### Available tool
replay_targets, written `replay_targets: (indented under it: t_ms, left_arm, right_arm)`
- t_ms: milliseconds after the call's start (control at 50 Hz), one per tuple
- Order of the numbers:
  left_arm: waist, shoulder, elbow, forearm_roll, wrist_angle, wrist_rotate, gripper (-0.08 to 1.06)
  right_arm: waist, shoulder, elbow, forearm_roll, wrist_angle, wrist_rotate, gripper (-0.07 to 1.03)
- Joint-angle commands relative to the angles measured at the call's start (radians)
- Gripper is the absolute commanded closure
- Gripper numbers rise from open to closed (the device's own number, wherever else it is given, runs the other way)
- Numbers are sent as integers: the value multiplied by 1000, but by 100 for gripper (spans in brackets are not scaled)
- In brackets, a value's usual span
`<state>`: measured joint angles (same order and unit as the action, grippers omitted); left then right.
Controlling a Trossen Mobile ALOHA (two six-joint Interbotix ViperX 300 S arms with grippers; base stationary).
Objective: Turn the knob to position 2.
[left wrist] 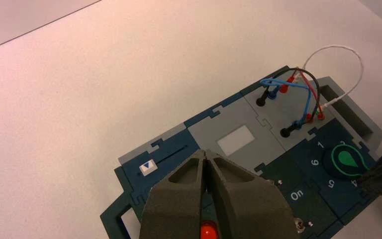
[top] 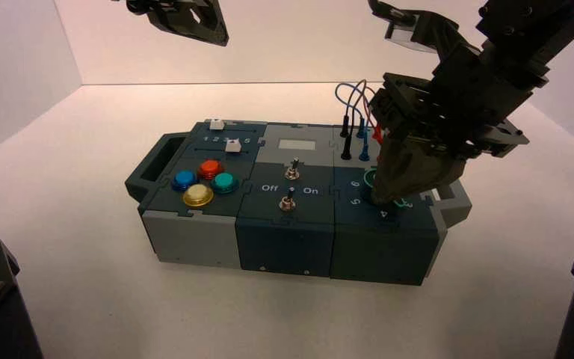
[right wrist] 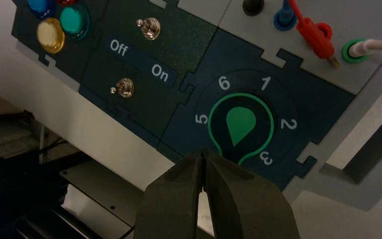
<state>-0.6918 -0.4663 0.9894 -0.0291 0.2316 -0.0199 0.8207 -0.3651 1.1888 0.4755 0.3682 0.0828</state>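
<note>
The knob [right wrist: 240,124] sits at the right end of the box [top: 284,243], light green and teardrop-shaped. Its pointed tip aims between the numerals 5 and 3, toward my right gripper [right wrist: 205,155]. The numeral 2 [right wrist: 288,124] lies in the ring of white digits, about a quarter turn from the tip. The right gripper [top: 385,196] hangs low over the knob [top: 371,178], shut with nothing between its fingers, its tips at the knob's pointed end. Whether they touch I cannot tell. My left gripper [left wrist: 206,155] is shut and held high above the box's left part.
Two metal toggle switches [right wrist: 149,27] [right wrist: 125,87] stand beside the Off/On lettering, left of the knob. Coloured push-buttons [top: 198,196] fill the box's left end. Plugged wires [top: 359,112] rise behind the knob. A white slider [left wrist: 148,167] sits at the back left.
</note>
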Motion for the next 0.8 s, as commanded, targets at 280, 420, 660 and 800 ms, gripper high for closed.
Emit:
replay_targets:
  t_ms: [280, 420, 660, 800]
  left_arm:
    - [-3, -5, -29, 2, -2, 5, 101]
    - [-3, -6, -29, 2, 0, 6, 101]
    - [-3, -12, -29, 2, 6, 6, 101]
    - [-3, -12, -29, 2, 8, 8, 101]
  right_arm:
    - [-17, -11, 15, 2, 5, 8, 99]
    - [-25, -12, 18, 2, 5, 8, 99]
    - [-41, -15, 23, -14, 15, 8, 99]
    - [-60, -17, 26, -26, 28, 8, 99]
